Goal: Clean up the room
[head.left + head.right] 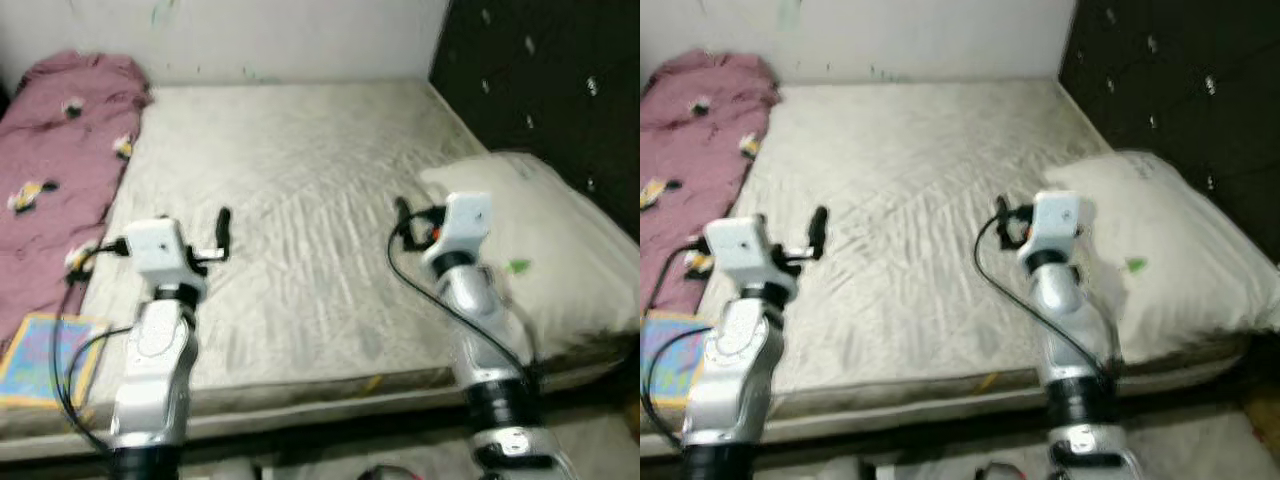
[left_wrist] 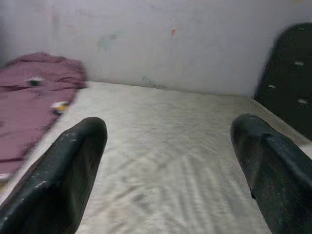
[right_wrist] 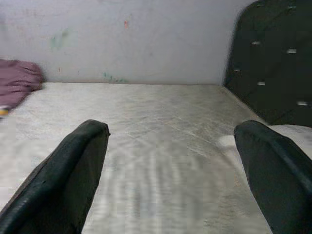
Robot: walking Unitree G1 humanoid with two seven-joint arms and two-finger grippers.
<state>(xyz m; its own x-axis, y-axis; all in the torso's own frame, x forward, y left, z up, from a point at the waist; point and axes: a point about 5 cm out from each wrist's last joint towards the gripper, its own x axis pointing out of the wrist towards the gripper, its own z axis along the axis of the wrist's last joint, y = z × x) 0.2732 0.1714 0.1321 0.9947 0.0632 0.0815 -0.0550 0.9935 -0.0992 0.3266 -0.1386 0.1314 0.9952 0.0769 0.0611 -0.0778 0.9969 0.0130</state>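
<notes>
Against a pale wall, the bed (image 1: 300, 200) lies under a wrinkled cream sheet, with a dark tufted headboard (image 1: 540, 90) on the robot's right, a white pillow (image 1: 540, 240) below it, a crumpled maroon blanket (image 1: 55, 170) along the left side, and a colourful book (image 1: 45, 355) at the near left corner. Both arms reach over the mattress: the left gripper (image 2: 170, 165) hovers near the blanket side and the right gripper (image 3: 170, 170) beside the pillow. Each has its two black fingers spread wide, holding nothing.
</notes>
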